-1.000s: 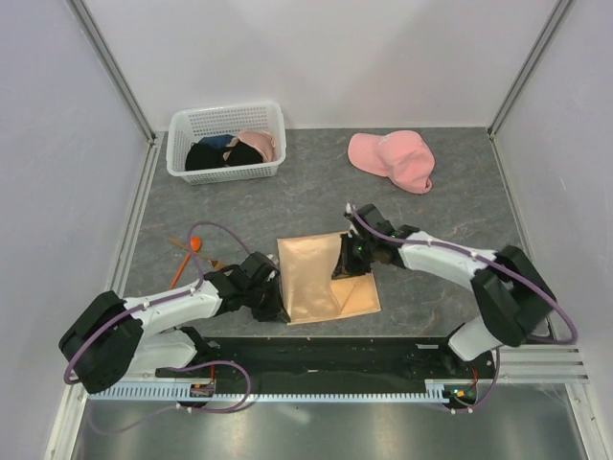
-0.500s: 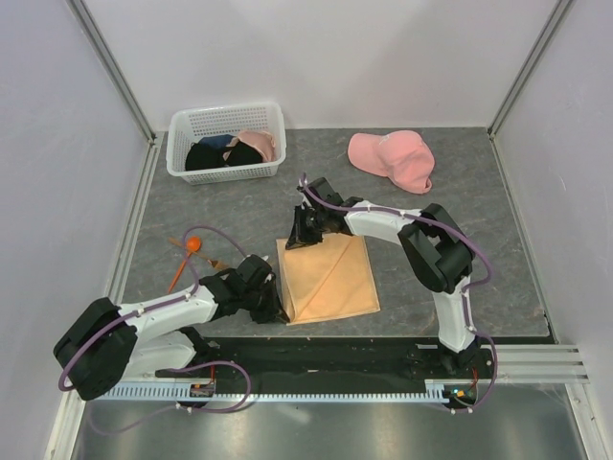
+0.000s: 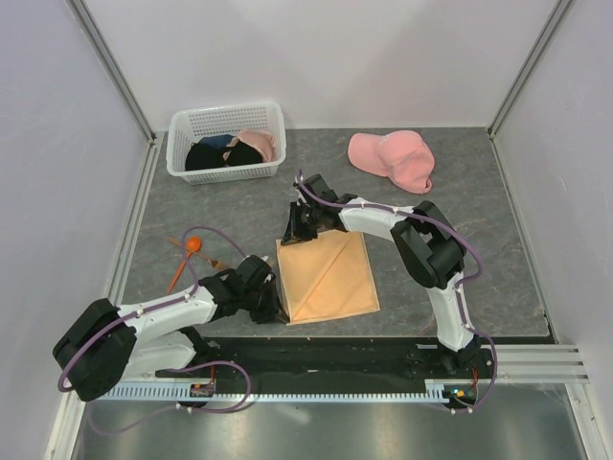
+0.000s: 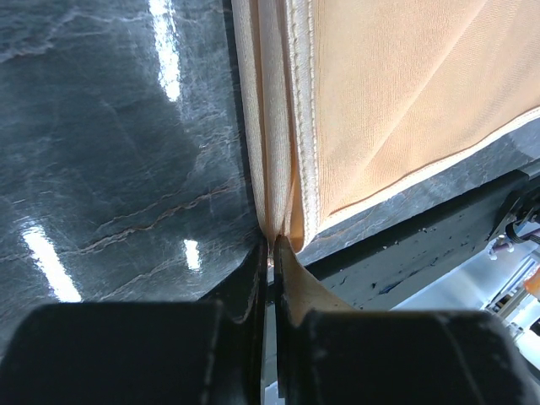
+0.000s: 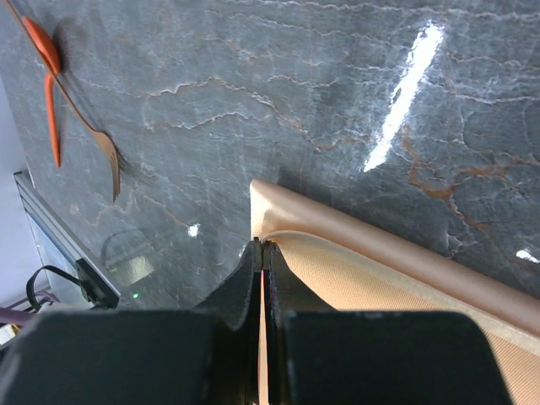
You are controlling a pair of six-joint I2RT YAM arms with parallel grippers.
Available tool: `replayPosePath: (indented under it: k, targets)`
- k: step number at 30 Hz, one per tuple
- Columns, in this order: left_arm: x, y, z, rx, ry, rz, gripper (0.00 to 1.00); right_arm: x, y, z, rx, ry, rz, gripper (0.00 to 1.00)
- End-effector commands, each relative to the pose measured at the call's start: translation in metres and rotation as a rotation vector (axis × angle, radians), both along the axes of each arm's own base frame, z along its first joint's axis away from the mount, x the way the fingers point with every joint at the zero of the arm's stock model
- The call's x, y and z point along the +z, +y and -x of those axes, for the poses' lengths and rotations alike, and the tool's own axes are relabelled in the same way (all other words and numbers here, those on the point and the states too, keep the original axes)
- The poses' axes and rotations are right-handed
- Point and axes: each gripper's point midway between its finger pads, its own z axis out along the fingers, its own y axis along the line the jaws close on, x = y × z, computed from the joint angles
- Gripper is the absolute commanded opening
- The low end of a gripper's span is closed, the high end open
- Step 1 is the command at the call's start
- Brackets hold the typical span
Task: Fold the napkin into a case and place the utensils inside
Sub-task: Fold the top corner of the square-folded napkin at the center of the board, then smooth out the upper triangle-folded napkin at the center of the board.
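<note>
from above, the folded napkin (image 3: 330, 278) lies flat, the left gripper (image 3: 277, 306) pinching its near-left corner and the right gripper (image 3: 299, 230) its far-left corner; utensils (image 3: 192, 251) sit well left. left wrist: jaws clamp layered hems. right wrist: jaws clamp the fold; uneven pulling could slide the slick layers apart.

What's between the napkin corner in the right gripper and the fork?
Only bare dark tabletop, shown in the right wrist view: nothing lies between the napkin corner pinched by the right gripper and the fork.
</note>
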Motion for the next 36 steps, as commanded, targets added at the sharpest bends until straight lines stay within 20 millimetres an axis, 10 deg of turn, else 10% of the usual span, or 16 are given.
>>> replayPosePath:
  k: [1, 16, 28, 36]
  targets:
    - [-0.016, 0.019, 0.007, 0.039, 0.023, -0.079, 0.04, 0.004, 0.004, -0.013, -0.017, -0.020, -0.010, 0.00]
    - [-0.013, 0.020, 0.004, 0.050, 0.020, -0.094, 0.06, 0.004, 0.003, -0.023, -0.021, -0.015, -0.009, 0.10]
    - [0.042, 0.035, -0.010, 0.178, -0.081, -0.095, 0.36, 0.047, 0.001, -0.037, -0.005, -0.075, -0.049, 0.32]
    - [0.076, 0.006, -0.026, 0.041, -0.156, -0.030, 0.32, 0.082, -0.071, -0.037, -0.060, -0.175, 0.020, 0.54]
